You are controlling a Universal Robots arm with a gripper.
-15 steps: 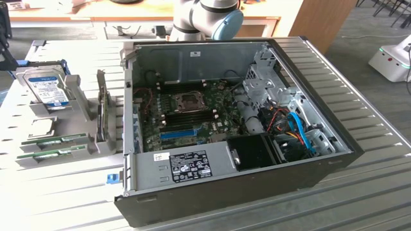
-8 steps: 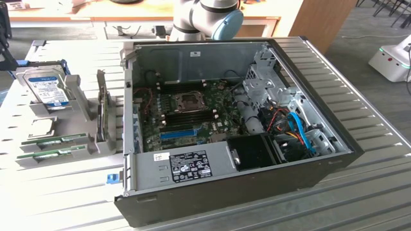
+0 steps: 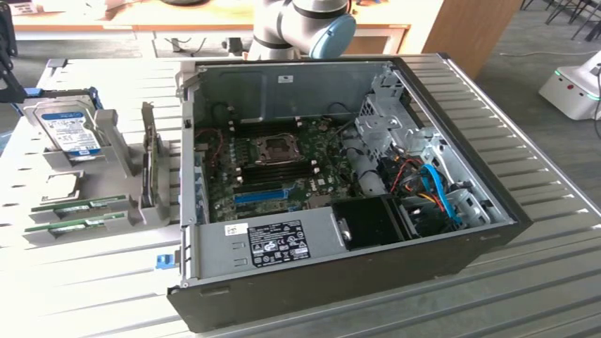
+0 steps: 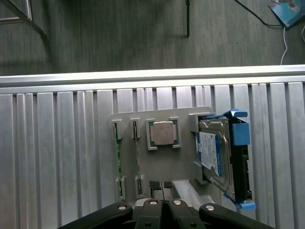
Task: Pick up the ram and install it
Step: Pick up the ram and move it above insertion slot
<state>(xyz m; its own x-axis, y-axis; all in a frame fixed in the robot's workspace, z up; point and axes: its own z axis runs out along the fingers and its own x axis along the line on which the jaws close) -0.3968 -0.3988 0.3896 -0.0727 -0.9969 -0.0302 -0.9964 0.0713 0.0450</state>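
Two ram sticks, thin green boards, stand on edge in a grey holder (image 4: 157, 164) on the slatted table. In the wrist view they are the ram (image 4: 117, 162) and a second one (image 4: 137, 160) side by side. In the exterior view the ram (image 3: 83, 205) and its neighbour (image 3: 75, 224) lie at the left, outside the computer case (image 3: 329, 282). My gripper (image 4: 163, 185) hangs high above the holder, shut, with nothing between its fingertips (image 4: 155, 185). The arm (image 3: 300, 28) rises behind the case.
The holder also carries a processor chip (image 4: 162, 133), a hard drive (image 4: 217, 157) in a blue frame, and an upright grey card (image 3: 148, 165). The open case shows the motherboard with its processor socket (image 3: 278, 149) and a blue slot (image 3: 260, 195). The table edge (image 4: 152, 75) borders dark floor.
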